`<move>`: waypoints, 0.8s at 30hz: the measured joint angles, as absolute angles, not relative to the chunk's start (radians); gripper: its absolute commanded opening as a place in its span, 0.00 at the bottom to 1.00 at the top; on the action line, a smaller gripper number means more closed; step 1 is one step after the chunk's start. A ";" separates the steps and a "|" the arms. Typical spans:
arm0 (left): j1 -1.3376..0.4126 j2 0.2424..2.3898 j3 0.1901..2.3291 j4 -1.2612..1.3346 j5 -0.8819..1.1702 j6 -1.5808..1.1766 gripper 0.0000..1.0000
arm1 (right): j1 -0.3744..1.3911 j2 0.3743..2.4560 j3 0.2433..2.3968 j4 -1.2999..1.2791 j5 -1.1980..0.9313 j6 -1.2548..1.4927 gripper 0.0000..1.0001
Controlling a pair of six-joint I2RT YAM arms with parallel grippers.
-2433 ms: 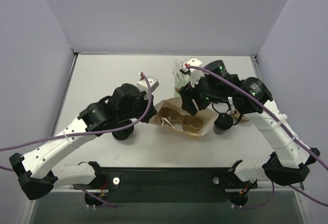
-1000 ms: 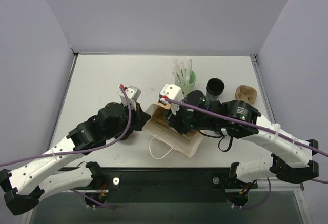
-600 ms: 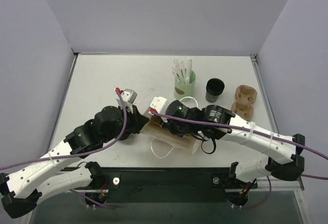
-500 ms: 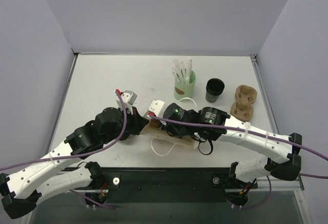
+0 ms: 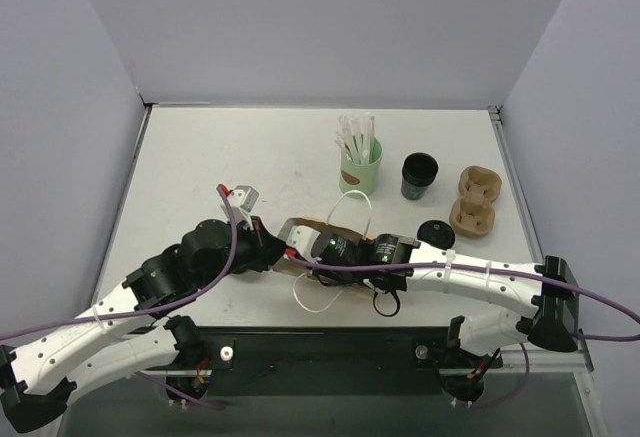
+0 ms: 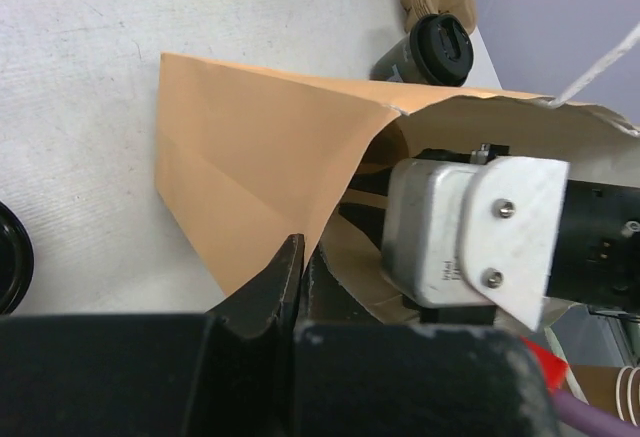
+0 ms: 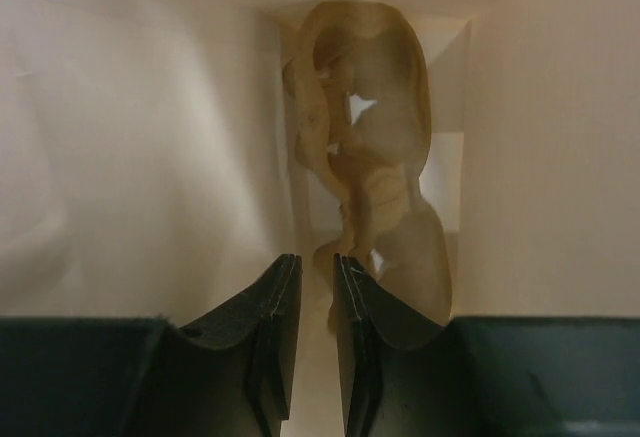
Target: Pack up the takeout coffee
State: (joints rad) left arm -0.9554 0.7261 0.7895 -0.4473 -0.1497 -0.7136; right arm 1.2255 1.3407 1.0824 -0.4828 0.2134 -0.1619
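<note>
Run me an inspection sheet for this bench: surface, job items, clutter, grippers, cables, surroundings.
Surface: white table, nothing spilled that I can see.
Job's things: takeout coffee, lidded, on the table outside the paper bag; bag on its side with a pulp carrier inside.
Clutter: green cup of straws, open black cup, second carrier.
Grippers: left gripper shut on the bag's mouth edge; right gripper inside the bag, jaws nearly together, grip unclear.
Cables: purple cables along both arms.
Surroundings: plain lavender walls.
</note>
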 measured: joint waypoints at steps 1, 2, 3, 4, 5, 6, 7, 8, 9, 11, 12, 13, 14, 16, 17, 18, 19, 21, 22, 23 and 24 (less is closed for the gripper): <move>-0.957 0.722 0.785 -0.443 -0.147 -0.720 0.00 | 1.225 1.341 1.063 -0.464 0.214 -0.163 0.21; -0.959 0.717 0.781 -0.442 -0.146 -0.725 0.00 | 1.225 1.341 1.045 -0.447 0.216 -0.164 0.20; -0.963 0.710 0.774 -0.442 -0.144 -0.731 0.00 | 1.225 1.341 1.031 -0.430 0.219 -0.167 0.21; -0.968 0.705 0.768 -0.440 -0.144 -0.735 0.00 | 1.225 1.341 1.018 -0.413 0.221 -0.167 0.21; -0.971 0.699 0.763 -0.438 -0.144 -0.741 0.00 | 1.224 1.341 1.008 -0.395 0.220 -0.169 0.21; -0.981 0.696 0.760 -0.437 -0.144 -0.745 0.00 | 1.223 1.343 1.001 -0.382 0.220 -0.170 0.20; -0.991 0.692 0.758 -0.437 -0.146 -0.748 0.00 | 1.222 1.348 0.994 -0.365 0.220 -0.170 0.20; -1.002 0.691 0.758 -0.437 -0.157 -0.749 0.00 | 1.219 1.354 0.989 -0.350 0.220 -0.170 0.21; -1.008 0.691 0.758 -0.436 -0.170 -0.748 0.00 | 1.216 1.362 0.984 -0.338 0.220 -0.168 0.21; -1.016 0.692 0.758 -0.438 -0.196 -0.750 0.00 | 1.210 1.371 0.978 -0.308 0.220 -0.161 0.21; -1.020 0.697 0.758 -0.437 -0.205 -0.752 0.00 | 1.205 1.372 0.973 -0.294 0.220 -0.158 0.21; -1.027 0.701 0.758 -0.434 -0.212 -0.755 0.00 | 1.201 1.374 0.966 -0.281 0.218 -0.155 0.22; -1.036 0.707 0.758 -0.428 -0.217 -0.756 0.00 | 1.195 1.374 0.958 -0.270 0.213 -0.150 0.22; -1.049 0.723 0.763 -0.421 -0.236 -0.757 0.00 | 1.184 1.376 0.949 -0.253 0.195 -0.139 0.23; -1.054 0.730 0.768 -0.421 -0.246 -0.757 0.00 | 1.177 1.376 0.945 -0.245 0.184 -0.134 0.23; -1.057 0.738 0.773 -0.421 -0.257 -0.757 0.00 | 1.169 1.376 0.944 -0.241 0.171 -0.130 0.24; -1.061 0.746 0.779 -0.421 -0.266 -0.756 0.00 | 1.163 1.376 0.943 -0.237 0.162 -0.127 0.25; -1.065 0.758 0.789 -0.424 -0.282 -0.753 0.00 | 1.154 1.376 0.943 -0.233 0.148 -0.121 0.26; -1.068 0.765 0.799 -0.433 -0.291 -0.751 0.00 | 1.149 1.376 0.944 -0.232 0.137 -0.119 0.28; -1.069 0.770 0.806 -0.439 -0.297 -0.747 0.00 | 1.145 1.376 0.947 -0.234 0.129 -0.117 0.29; -1.072 0.776 0.815 -0.445 -0.303 -0.743 0.00 | 1.140 1.376 0.957 -0.247 0.121 -0.113 0.30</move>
